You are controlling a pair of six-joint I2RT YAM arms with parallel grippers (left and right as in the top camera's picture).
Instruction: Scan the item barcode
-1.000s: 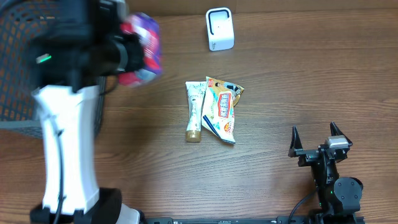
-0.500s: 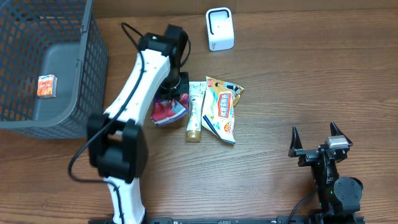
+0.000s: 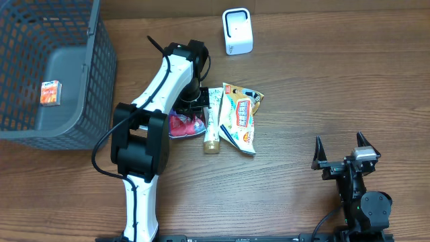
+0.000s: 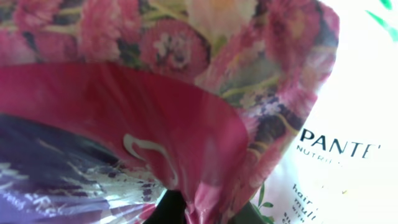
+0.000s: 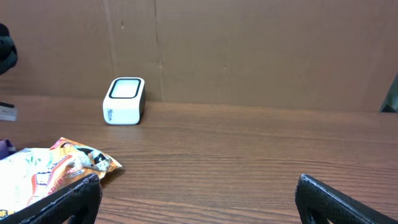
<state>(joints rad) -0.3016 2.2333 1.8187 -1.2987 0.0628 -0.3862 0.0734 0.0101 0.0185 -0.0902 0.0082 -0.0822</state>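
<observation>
1. Overhead view alone gives us the whole bench (image 3: 322, 81). A grey mesh basket (image 3: 87, 47) stands at its far left corner with a small orange box (image 3: 50, 92) on its floor. A white scanner (image 3: 237, 31) stands at the far edge, well apart from the goods.
2. The same view places the floral pouch (image 3: 180, 125) flat on the bench, touching the basket-side edge of a white tube (image 3: 213, 121). A snack packet (image 3: 240, 115) lies against the tube's other side.
3. Left wrist view alone shows the pouch close up. Pink flowers and red and purple panels, all crumpled, fill nearly the whole frame. Behind it on the right is the tube's white face, lettered "PANTE".
4. Right wrist view alone looks low across the bench. We see the scanner upright before a brown cardboard wall (image 5: 249, 50), and one end of the snack packet at lower left.
5. Left arm: it rises from the near edge and stretches toward the far side. It bends near the scanner and turns its wrist back down onto the pouch. The left tool (image 3: 191, 106) sits over the pouch's middle with its jaws together, clamped on the pouch. The film bunches into the dark fingers at the foot of the wrist view.
6. Right arm: it is folded low at the near right corner. The right tool (image 3: 339, 148) points toward the far edge with its jaws wide apart, holding nothing.
</observation>
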